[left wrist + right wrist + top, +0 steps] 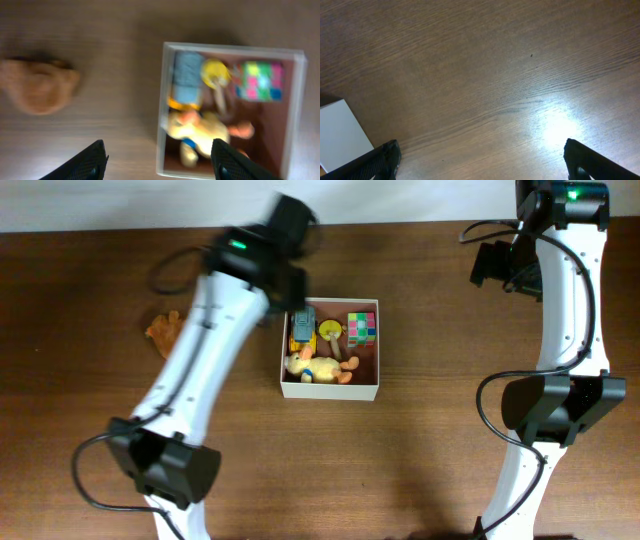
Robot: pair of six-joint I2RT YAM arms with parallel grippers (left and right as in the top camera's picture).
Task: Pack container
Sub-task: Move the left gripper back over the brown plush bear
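The container (330,390) is a square box with white walls and a pink-brown inside, at the table's middle. It holds a yellow duck toy (312,368), a colourful cube (362,327), a yellow round toy (329,330) and a grey-blue toy (303,323). An orange toy (164,330) lies on the table to its left and also shows in the left wrist view (37,86). My left gripper (159,162) is open and empty above the container's left wall (161,110). My right gripper (482,160) is open and empty over bare table at the far right.
The table is dark brown wood (440,430). The left arm (200,350) stretches diagonally across the left half. The right arm (565,330) stands along the right side. A white corner (340,130) shows at the left of the right wrist view.
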